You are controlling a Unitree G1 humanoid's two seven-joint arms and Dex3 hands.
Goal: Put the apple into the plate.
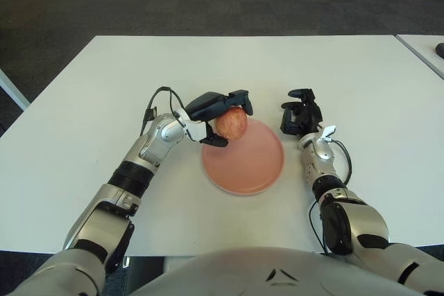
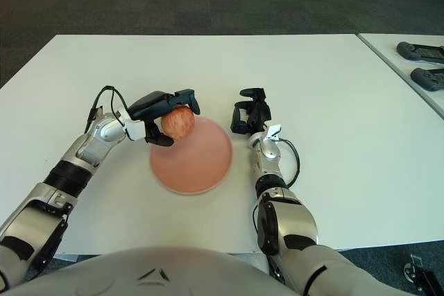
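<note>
Setting: white table [image 1: 104, 81] fills mid-frame; dark carpet across the top; a second table's edge at the right
Plate: pink plate [image 1: 246, 161] lies flat at frame centre
Apple: red-yellow apple [image 1: 231, 123] over the plate's upper-left rim; whether it touches the plate cannot be told
Left hand: left hand [image 1: 214, 117] left of centre, fingers clamped around the apple from above and below
Right hand: right hand [image 1: 300, 114] just right of the plate, fingers curled together, holding nothing
</note>
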